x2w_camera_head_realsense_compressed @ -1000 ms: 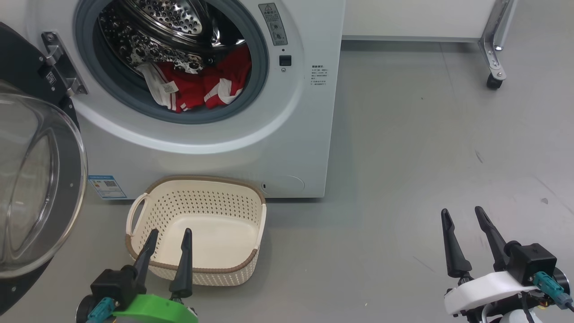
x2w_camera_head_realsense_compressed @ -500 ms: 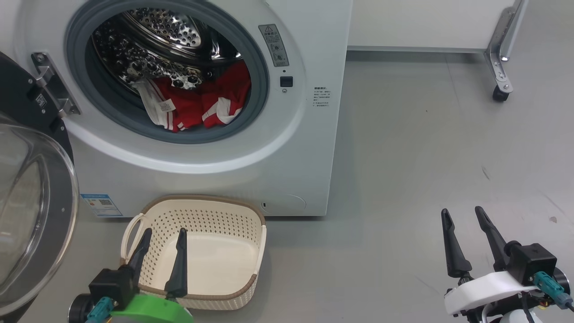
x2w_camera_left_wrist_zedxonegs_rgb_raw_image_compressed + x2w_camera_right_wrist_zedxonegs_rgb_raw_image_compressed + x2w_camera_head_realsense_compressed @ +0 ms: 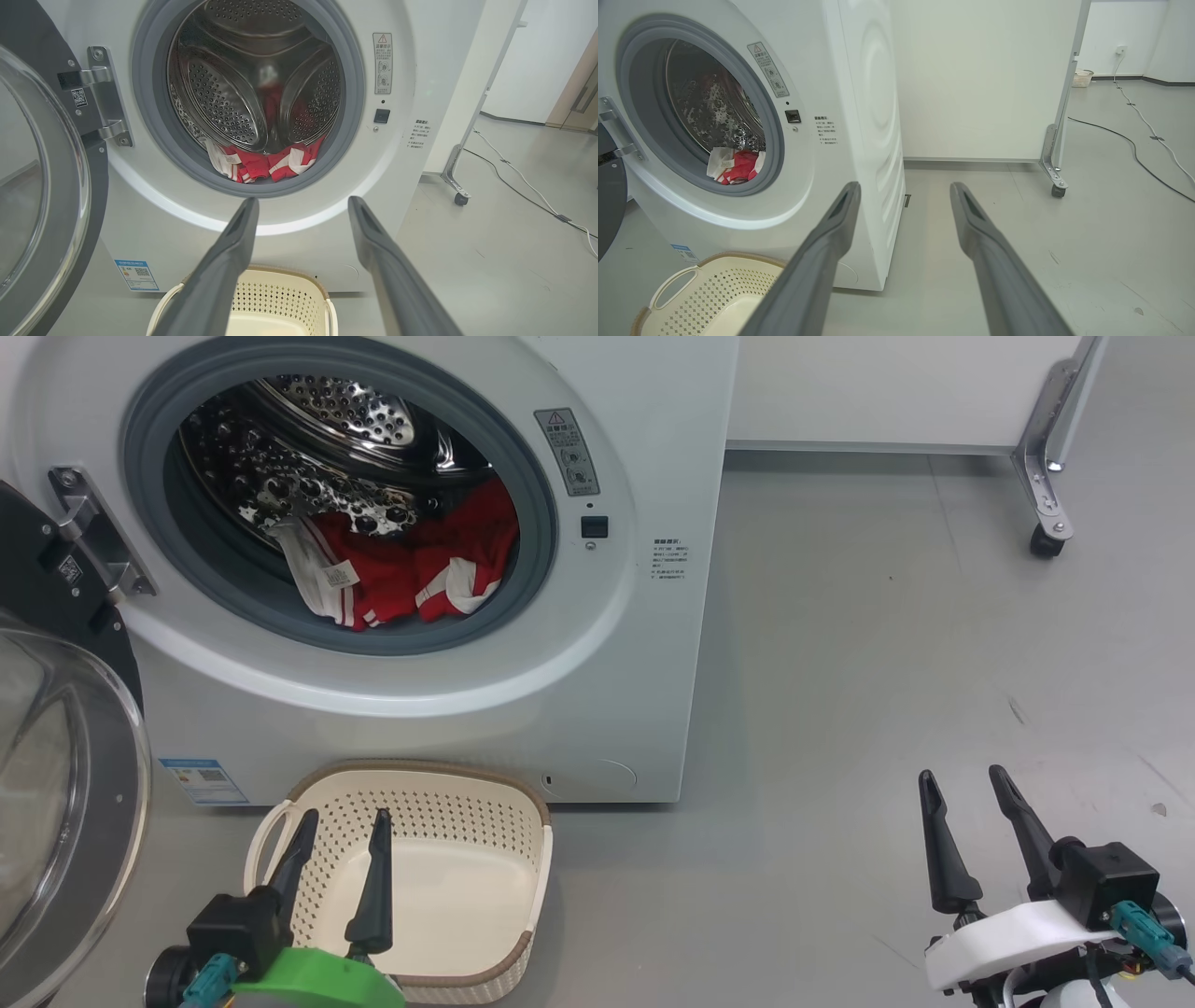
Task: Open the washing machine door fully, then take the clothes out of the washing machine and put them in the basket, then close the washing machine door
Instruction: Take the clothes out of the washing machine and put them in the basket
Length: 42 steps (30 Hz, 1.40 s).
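L gripper point(image 3: 346, 814): fingers point(image 3: 376, 877) spread wide, nothing between them, holding nothing. In head view the tips overlap the left part of the basket point(image 3: 448, 817). L wrist view has the fingers aimed at the machine front just under the opening, w/ the basket's far end below them. No contact w/ the machine. Contact w/ the basket: cannot tell.

R gripper point(image 3: 962, 773): fingers also spread wide, empty, over bare floor point(image 3: 887, 644) well to the right of the machine. Touching nothing.

Washing machine door point(image 3: 56, 784): swung open to the left on its metal hinge point(image 3: 93, 537), glass bowl facing out toward the robot.

Clothes point(image 3: 411, 574): red w/ white stripes and trim, heaped at the bottom front of the drum point(image 3: 308, 485), resting against the grey ring. A white tag shows on the left piece.

Washing machine point(image 3: 597, 691): white, stands on the floor; warning sticker point(image 3: 567, 453) right of the opening, blue label point(image 3: 203, 782) low on the left.

Basket sits on the floor just in front of the machine's base, below the opening, nothing in it.

Surface/room: smooth grey floor, a few scuff marks. White panel point(image 3: 868, 383) behind and right of the machine, on a metal leg w/ a caster point(image 3: 1046, 543). R wrist view: a cable point(image 3: 1134, 144) runs across the floor beyond it.
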{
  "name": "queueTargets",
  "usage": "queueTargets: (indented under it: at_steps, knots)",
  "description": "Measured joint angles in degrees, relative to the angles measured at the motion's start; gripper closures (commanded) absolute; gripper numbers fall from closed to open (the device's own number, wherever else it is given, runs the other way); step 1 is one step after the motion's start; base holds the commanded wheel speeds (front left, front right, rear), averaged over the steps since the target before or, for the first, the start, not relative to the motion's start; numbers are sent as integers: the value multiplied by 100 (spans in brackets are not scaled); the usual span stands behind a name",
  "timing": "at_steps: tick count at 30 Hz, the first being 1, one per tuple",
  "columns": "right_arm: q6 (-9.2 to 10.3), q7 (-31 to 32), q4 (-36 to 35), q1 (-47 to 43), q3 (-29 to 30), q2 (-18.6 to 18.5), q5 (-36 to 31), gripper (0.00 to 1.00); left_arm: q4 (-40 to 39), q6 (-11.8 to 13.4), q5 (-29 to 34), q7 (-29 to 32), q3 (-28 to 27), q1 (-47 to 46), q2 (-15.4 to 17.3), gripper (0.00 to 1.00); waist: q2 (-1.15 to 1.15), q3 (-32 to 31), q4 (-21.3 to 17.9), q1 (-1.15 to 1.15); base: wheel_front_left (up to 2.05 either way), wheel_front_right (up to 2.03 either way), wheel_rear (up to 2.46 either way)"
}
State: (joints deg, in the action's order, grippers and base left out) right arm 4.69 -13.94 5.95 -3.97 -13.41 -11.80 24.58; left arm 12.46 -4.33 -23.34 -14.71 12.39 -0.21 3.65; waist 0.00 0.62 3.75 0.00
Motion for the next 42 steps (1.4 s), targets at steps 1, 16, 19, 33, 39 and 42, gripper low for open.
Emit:
queueTargets:
  at_steps: [1, 16, 19, 33, 39, 42]
  knots:
    - [0, 0, 0, 0, 0, 0, 0, 0, 0, 0, 0, 0, 0, 0, -1, 0, 0, 2, -2, 0, 13, -13, 0]
    - [0, 0, 4, 1, -3, 2, 0, 0, 5, 0, 76, 0, 5, 0, -21, 0, 0, 27, -24, 0, 1, -1, 0]
    - [0, 0, 8, 1, -3, 2, 1, 0, 7, 0, 78, 0, 4, 0, -24, 0, 0, 20, -25, 0, 0, 0, 0]
    - [0, 0, 13, 1, -21, 3, 1, 0, 18, 0, 86, 0, -4, 0, -32, 0, 0, 26, -27, 0, 0, 0, 0]
    - [-1, 0, -7, 2, -62, 4, 0, 0, -4, 3, 86, 0, -62, 0, -36, 0, 0, 72, -37, 0, 0, 0, 0]
    - [-7, 0, -44, 4, -86, 18, 0, 0, -24, 52, 86, 0, -107, 0, -34, 0, 0, 152, -62, 0, 0, 0, 0]
